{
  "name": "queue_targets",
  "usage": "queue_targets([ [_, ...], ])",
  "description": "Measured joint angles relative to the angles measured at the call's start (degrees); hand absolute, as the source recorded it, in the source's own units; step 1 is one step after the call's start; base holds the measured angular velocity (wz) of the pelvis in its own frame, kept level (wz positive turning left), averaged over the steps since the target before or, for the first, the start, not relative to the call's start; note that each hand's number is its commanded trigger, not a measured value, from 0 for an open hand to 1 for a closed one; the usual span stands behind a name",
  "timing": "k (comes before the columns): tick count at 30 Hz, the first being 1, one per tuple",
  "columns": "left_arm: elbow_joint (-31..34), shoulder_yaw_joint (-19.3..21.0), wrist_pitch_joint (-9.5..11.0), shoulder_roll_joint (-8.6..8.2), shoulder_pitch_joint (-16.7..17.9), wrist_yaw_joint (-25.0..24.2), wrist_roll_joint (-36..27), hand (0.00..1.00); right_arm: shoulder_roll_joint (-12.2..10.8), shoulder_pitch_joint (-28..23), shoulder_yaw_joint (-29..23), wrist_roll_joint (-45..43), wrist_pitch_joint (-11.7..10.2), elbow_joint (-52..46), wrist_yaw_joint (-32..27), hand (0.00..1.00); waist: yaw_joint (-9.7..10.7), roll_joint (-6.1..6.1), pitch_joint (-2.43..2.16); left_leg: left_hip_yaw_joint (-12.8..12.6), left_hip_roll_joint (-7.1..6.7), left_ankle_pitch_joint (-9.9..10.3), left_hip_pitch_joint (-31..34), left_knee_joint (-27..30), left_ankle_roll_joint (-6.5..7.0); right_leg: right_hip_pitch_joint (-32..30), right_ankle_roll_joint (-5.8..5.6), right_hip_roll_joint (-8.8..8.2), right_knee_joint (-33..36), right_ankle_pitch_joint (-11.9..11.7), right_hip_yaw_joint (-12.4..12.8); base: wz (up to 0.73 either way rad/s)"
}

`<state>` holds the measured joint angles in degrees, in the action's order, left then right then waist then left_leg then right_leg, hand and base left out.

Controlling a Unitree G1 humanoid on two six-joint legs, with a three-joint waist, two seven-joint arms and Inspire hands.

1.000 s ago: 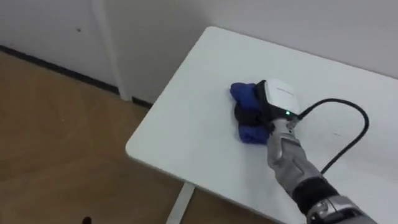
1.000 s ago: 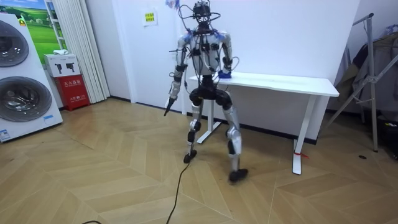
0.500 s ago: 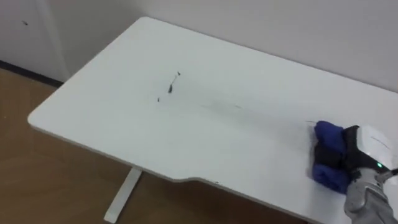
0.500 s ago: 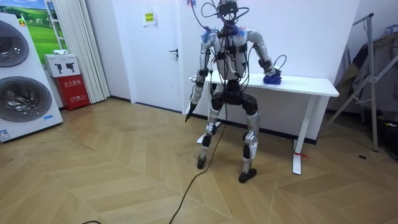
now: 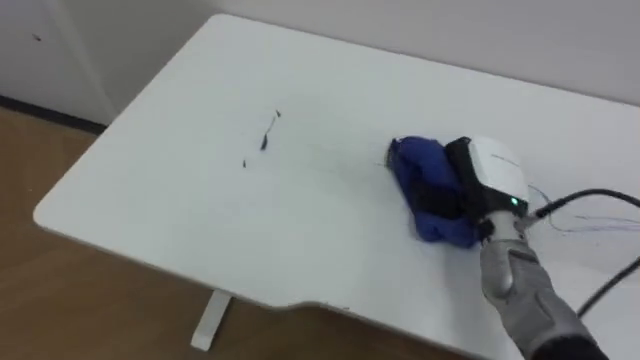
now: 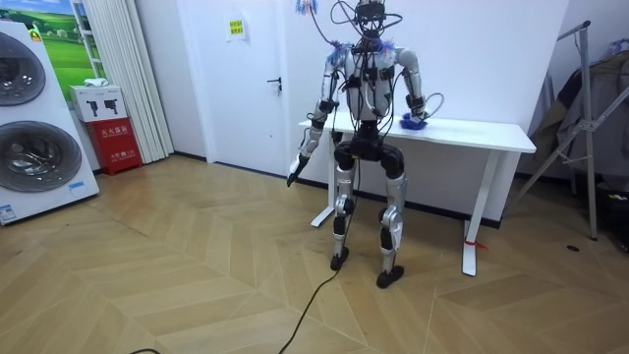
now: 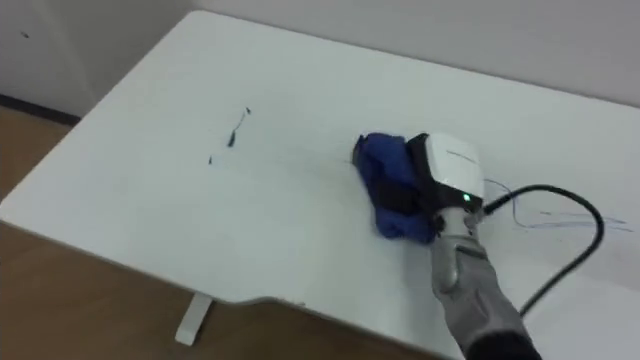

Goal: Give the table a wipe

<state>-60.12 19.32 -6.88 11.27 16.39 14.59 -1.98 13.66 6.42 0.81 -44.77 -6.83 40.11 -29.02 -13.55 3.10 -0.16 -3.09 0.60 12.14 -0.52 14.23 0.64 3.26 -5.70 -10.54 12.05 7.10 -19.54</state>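
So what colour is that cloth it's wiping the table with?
The cloth is deep blue, bunched under the right hand; clearest in the left eye view.

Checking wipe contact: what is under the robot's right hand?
A bunched blue cloth lies under the right hand on the white table. The table surface beneath it is covered.

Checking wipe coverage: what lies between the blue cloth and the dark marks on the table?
Only bare white table, seen in both eye views: nothing sits between the blue cloth under the right hand and the dark marks.
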Motion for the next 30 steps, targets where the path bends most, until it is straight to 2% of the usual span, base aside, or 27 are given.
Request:
queue_targets([
  [1, 0.3, 0.3, 0.6, 0.35, 0.1, 0.0, 0.0, 0.0, 0.6, -1.6, -2.4, 0.4, 0.0, 1.2, -0.7, 1.0, 0.8, 0.34, -0.33, 0.2, -0.04, 0.0, -0.9, -0.5, 0.0, 1.1, -0.14, 0.06, -0.6, -0.1, -0.7, 0.0],
  [2, 0.6, 0.3, 1.4, 0.38, 0.1, 0.0, 0.0, 0.0, 1.0, -1.6, -4.6, 0.8, 0.2, 2.3, -0.9, 1.0, 0.9, 0.45, -0.41, 0.0, -0.02, 0.0, -1.9, -1.1, -0.01, 1.8, -0.16, 0.09, -0.5, -0.1, -0.9, -0.05],
  [6, 1.7, -1.8, 2.3, 0.29, -0.5, -0.2, -1.3, 0.0, 2.8, -0.7, -3.7, 2.1, 2.8, 2.2, 0.8, 1.0, 0.8, 0.4, -0.41, -1.1, 0.01, 0.0, -3.2, -2.5, 0.0, 2.0, -0.32, 0.09, -0.5, -0.2, -0.9, -0.31],
  [8, 1.7, -2.8, 2.2, -0.18, -2.2, -0.3, -1.7, 0.0, 2.6, 1.7, 0.0, 1.3, 7.0, 0.1, 3.3, 1.0, 0.3, 0.32, -0.34, -1.9, 0.17, 0.0, -3.1, -2.8, -0.01, 1.5, -0.4, 0.21, -0.5, -0.2, -0.9, -0.25],
  [9, 1.6, -2.8, 2.2, -0.38, -2.6, -0.3, -1.9, 0.0, 2.6, 2.3, 1.1, 0.9, 8.2, -1.0, 4.3, 1.0, 0.1, 0.29, -0.29, -1.9, 0.19, 0.0, -3.1, -2.9, -0.03, 1.3, -0.4, 0.28, -0.5, -0.2, -0.9, -0.36],
  [11, 1.6, -4.8, 2.2, -0.62, -3.8, -0.4, -2.4, 0.0, 2.4, 5.4, 7.4, -0.6, 11.5, -3.9, 6.9, 1.0, -2.1, 0.21, -0.1, -1.9, 0.55, 0.0, -3.1, -3.0, -0.29, 0.4, -0.21, 0.96, -0.5, -0.4, -0.6, -0.45],
  [13, 1.6, -6.3, 2.2, -1.01, -4.3, -0.5, -2.4, 0.0, 1.5, 8.7, 12.7, -1.9, 12.9, -5.3, 8.8, 1.0, -3.3, 0.24, 0.06, -1.5, 0.9, -0.1, -2.9, -3.1, -0.64, -0.3, 0.13, 1.5, -0.4, -0.6, -0.4, -0.18],
  [14, 1.6, -6.3, 2.1, -1.56, -4.8, -0.9, -2.3, 0.0, 0.8, 11.1, 14.5, -3.5, 12.8, -5.3, 9.8, 1.0, -4.2, 0.3, 0.47, -1.3, 1.07, -0.3, -2.8, -3.3, -0.88, -0.4, 0.31, 1.71, -0.5, -0.5, -0.5, 0.0],
  [15, 1.6, -6.3, 2.1, -1.75, -5.0, -1.3, -2.3, 0.0, 0.6, 12.0, 14.9, -4.2, 12.6, -5.4, 10.1, 1.0, -4.5, 0.28, 0.62, -1.1, 1.14, -0.3, -2.7, -3.3, -0.94, -0.4, 0.35, 1.79, -0.5, -0.5, -0.6, 0.11],
  [16, 1.5, -6.3, 2.1, -1.88, -4.9, -2.1, -2.3, 0.0, 0.5, 13.1, 15.4, -4.9, 12.4, -5.6, 10.8, 1.0, -5.8, 0.39, 0.7, -0.8, 1.26, -0.4, -2.6, -3.5, -1.02, -0.4, 0.36, 1.97, -0.6, -0.5, -0.7, 0.15],
  [17, 1.6, -6.0, 1.9, -1.81, -4.0, -2.4, -2.4, 0.0, 0.6, 14.0, 15.4, -4.9, 12.4, -5.4, 11.1, 1.0, -7.0, 0.5, 0.66, -0.5, 1.32, -0.4, -2.5, -3.6, -1.1, -0.4, 0.36, 2.08, -0.7, -0.5, -0.8, 0.18],
  [19, 2.0, -6.0, 1.2, -1.54, -1.8, -2.5, -2.2, 0.0, 1.0, 14.5, 15.3, -4.6, 12.4, -4.6, 11.3, 1.0, -7.3, 0.86, 0.49, 1.0, 1.19, -0.5, -2.4, -3.3, -1.09, -0.2, 0.36, 2.04, -0.7, -0.5, -1.2, 0.34],
  [20, 2.0, -5.7, 0.6, -1.34, -0.5, -2.7, -2.1, 0.0, 1.6, 14.7, 14.9, -4.7, 11.9, -2.7, 11.0, 1.0, -7.1, 0.74, 0.69, 1.7, 1.1, -0.5, -2.2, -3.0, -1.05, -0.2, 0.36, 1.99, -1.0, -0.5, -1.8, 0.39],
  [21, 2.0, -5.2, 0.3, -1.27, 0.2, -2.9, -2.1, 0.0, 1.8, 14.6, 14.1, -4.7, 11.4, -1.1, 10.9, 1.0, -7.1, 0.91, 0.59, 2.0, 1.03, -0.5, -2.2, -2.9, -1.03, 0.1, 0.36, 1.94, -1.3, -0.5, -2.0, 0.34],
  [24, 2.0, -1.3, -0.2, -0.62, 3.6, -3.0, -2.1, 0.0, 3.4, 11.5, 7.8, 0.2, 8.5, 4.0, 7.6, 1.0, -5.8, 0.83, 0.69, 4.1, 0.63, -0.5, -2.5, -3.0, -1.03, 2.2, 0.35, 1.83, -2.5, -0.5, -3.5, 0.43],
  [26, 1.7, 2.0, -0.1, 0.27, 4.7, -3.0, -2.1, 0.0, 4.9, 9.1, 0.5, 3.3, 6.0, 8.9, 4.5, 1.0, -4.3, 0.88, 0.7, 4.8, 0.47, -0.5, -3.0, -3.0, -1.03, 3.7, 0.3, 1.85, -3.1, -0.5, -3.6, 0.36],
  [28, 0.9, 3.9, 0.3, 0.69, 5.4, -3.0, -2.2, 0.0, 5.6, 7.7, -5.3, 5.7, 5.4, 11.7, 3.4, 1.0, -2.8, 0.96, 0.64, 4.8, 0.39, -0.5, -3.3, -3.0, -1.03, 4.3, 0.18, 1.84, -3.3, -0.4, -3.5, 0.11],
  [30, 0.6, 4.7, 0.5, 0.96, 5.7, -2.9, -2.2, 0.0, 7.2, 6.2, -9.3, 8.8, 5.1, 13.6, 3.4, 1.0, -0.3, 0.94, 0.62, 5.4, 0.31, -0.5, -2.9, -2.9, -1.03, 4.5, 0.17, 1.83, -3.4, -0.4, -3.8, 0.15],
])
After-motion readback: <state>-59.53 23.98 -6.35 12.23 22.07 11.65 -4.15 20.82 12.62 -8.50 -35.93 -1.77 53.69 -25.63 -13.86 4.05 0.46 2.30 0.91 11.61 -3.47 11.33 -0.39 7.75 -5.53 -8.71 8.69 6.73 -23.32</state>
